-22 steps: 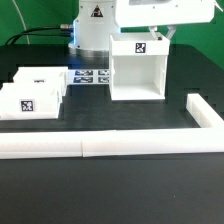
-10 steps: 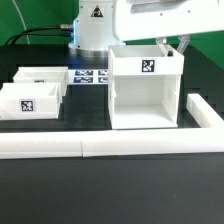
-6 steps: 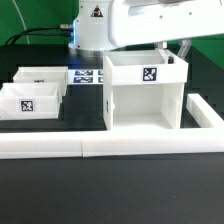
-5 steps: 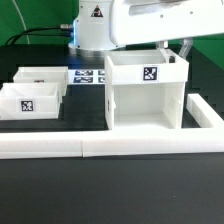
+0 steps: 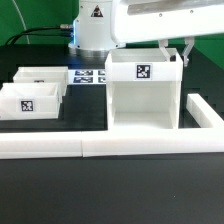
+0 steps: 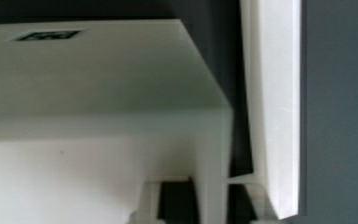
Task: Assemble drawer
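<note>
A long white L-shaped bar [image 5: 100,147] is laid across the near side of the black tabletop [image 5: 110,190]. Its short leg is turned toward the far side along the exterior view's right, just beside the drawer housing [image 5: 145,100]. On the exterior view's left, well apart from the housing, two small white trays are set one behind the other. The near tray [image 5: 30,104] carries a square tag on its near face, and the far tray [image 5: 40,76] is partly hidden behind it. The marker board [image 5: 90,76] lies flat between the far tray and the housing, in front of the robot base [image 5: 92,25]. No object is placed between the trays and the housing.

The housing is a large white plastic box. A black-and-white tag [image 5: 143,71] is seen on the band above its cavity. It stands upright in the middle of the scene, toward the exterior view's right. Its open front is turned toward the near side and the bar, and its long axis is roughly vertical. Contact between its base and the tabletop cannot be judged.

The end effector [image 5: 175,54] is seen at the housing's top rim on the exterior view's right, its fingers closed on a thin wall there. In the wrist view that white wall [image 6: 274,90] is shown edge-on, running down between the dark fingertips [image 6: 172,205].
</note>
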